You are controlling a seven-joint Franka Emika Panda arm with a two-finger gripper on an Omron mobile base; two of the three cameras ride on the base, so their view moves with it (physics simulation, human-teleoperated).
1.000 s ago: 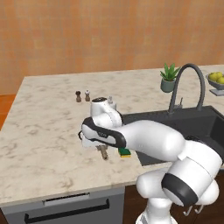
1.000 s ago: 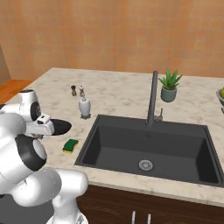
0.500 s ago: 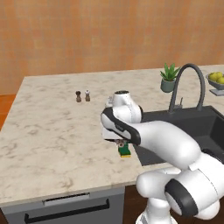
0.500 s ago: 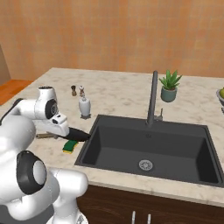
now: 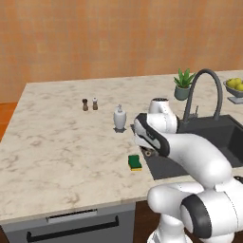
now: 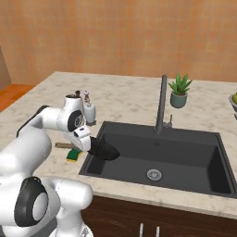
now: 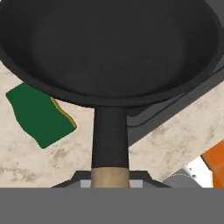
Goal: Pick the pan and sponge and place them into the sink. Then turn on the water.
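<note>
Hand view: pan carried at the sink's edge

We see our jaws [image 7: 110,183] clenched on the pan's [image 7: 109,48] wooden handle. The pan hangs over the sink's [image 6: 185,152] left rim. On the desk [image 5: 57,152], the sponge [image 5: 135,163] lies just left of the sink.

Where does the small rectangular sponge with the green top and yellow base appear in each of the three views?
Left base view: the small green and yellow sponge lies on the marble counter just left of the arm, below picture centre.
Right base view: the sponge lies at left, partly hidden by the arm, beside the sink's left rim.
Hand view: the sponge lies at left, under the round black frying pan.
Shared landmark: the dark grey sink.
</note>
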